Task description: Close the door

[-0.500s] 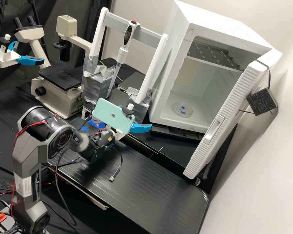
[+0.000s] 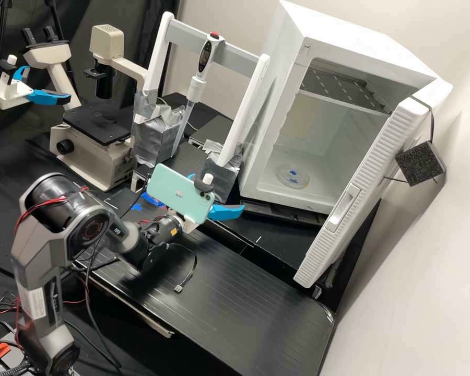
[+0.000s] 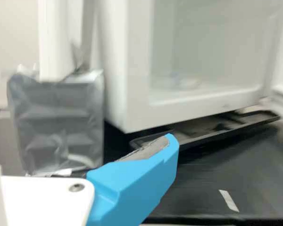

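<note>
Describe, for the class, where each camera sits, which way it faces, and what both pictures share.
High view: fixed off the arm, looking forward and down at a middling slant over the bench; the arm and one blue finger stand out.
Wrist view: on the arm's wrist, looking past a blue finger towards the white cabinet.
Shared: the cabinet's open front, part of its door, a silver-wrapped block.

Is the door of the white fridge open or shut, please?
Open: the door stands swung out from the fridge, and the shelf inside is visible.
</note>
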